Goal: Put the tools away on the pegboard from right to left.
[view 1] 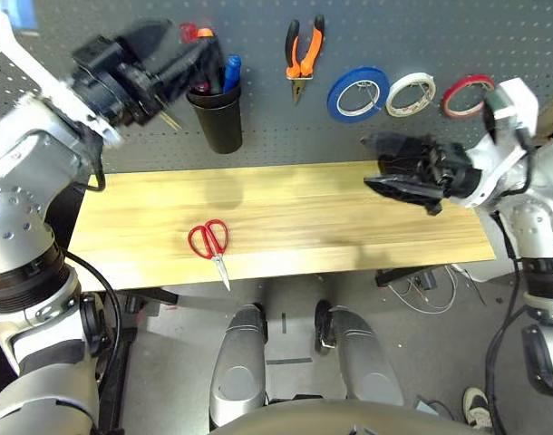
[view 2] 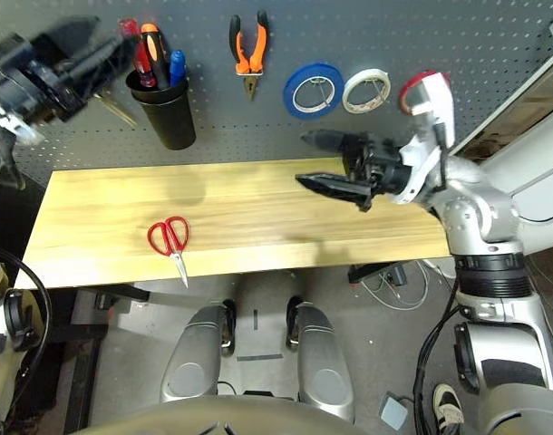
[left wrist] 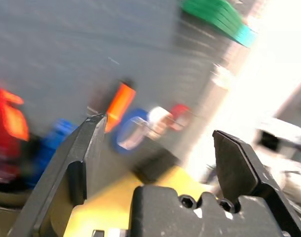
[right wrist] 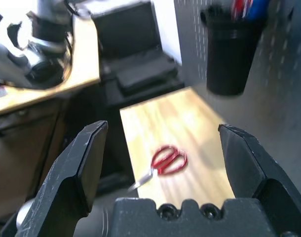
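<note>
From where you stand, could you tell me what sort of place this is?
Probably a workshop bench: a wooden table against a pegboard hung with pliers and tape rolls, red-handled scissors lying loose.

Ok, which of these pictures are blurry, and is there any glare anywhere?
Left wrist view: heavily smeared, the dark grey perforated pegboard and hanging tape rolls streaked, with blown-out white glare along one side. Left eye view: the left gripper is motion-blurred, while the red-handled scissors on the pale wooden table stay sharp. Right wrist view: mildly soft, the black cup fuzzy.
</note>
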Controlling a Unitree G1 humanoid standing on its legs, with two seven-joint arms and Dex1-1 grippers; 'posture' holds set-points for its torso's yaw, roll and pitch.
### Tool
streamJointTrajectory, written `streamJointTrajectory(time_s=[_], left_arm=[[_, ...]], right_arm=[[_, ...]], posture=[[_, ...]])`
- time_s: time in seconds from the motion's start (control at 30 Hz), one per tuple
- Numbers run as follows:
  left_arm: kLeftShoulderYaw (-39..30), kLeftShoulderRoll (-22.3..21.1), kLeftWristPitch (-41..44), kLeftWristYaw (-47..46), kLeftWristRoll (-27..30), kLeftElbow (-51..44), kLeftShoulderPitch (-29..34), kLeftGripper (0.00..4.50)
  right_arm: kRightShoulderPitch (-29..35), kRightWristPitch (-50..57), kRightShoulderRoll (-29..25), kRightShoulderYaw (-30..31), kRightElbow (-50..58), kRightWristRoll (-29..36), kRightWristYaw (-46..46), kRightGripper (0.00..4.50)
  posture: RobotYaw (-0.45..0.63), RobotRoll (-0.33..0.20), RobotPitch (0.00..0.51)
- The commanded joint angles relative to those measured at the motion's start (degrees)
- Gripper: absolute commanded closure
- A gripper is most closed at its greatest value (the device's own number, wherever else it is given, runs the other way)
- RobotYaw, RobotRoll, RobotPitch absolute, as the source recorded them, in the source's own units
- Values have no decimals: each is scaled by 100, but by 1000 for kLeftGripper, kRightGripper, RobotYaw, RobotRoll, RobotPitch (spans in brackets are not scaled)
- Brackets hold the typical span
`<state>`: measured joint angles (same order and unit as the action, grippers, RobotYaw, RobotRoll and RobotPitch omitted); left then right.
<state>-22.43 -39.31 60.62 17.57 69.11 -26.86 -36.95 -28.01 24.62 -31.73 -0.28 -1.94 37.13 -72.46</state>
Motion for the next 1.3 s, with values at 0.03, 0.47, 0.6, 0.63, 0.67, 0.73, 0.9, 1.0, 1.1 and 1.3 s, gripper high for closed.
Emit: streamJointTrajectory(time_s=[0.03,0.47,0.6,0.63,0.67,0.73,0.9,1.0,1.1,1.3], left_arm=[[169,46,285,-476,464,-323,580,13],[1256,445,-910,-848,-2237,262,3611,13],[1462,680,-1270,-863,-2953,767,3766,13],[1492,761,-1388,-875,-3129,932,3755,13],[1490,864,-1518,-952,-3322,1072,3758,13],[1458,1089,-1704,-1119,-3633,1295,3746,13],[1419,1389,-2106,-1310,-4305,1781,3733,13],[1306,1494,-2352,-1407,-4616,2093,3694,13],[1232,1565,-2607,-1494,-4891,2430,3624,13],[1257,1697,-2893,-1664,-5439,3038,3374,13]], right_arm=[[222,-419,83,247,-115,-409,-71,0],[1027,-1065,493,845,140,-1255,415,0],[1163,-1263,541,926,175,-1460,562,0],[1189,-1286,546,936,193,-1475,574,0],[1228,-1297,555,936,233,-1490,615,0],[1307,-1308,562,933,324,-1504,671,0],[1472,-1215,511,877,564,-1431,745,0],[1508,-1135,449,807,669,-1362,764,0],[1546,-1076,391,767,762,-1299,786,0],[1602,-926,374,672,972,-995,788,0]], posture=[[121,0,226],[54,0,293],[37,0,314],[36,0,318],[30,0,323],[24,0,331],[6,0,338],[0,0,343],[-9,0,347],[-26,0,351]])
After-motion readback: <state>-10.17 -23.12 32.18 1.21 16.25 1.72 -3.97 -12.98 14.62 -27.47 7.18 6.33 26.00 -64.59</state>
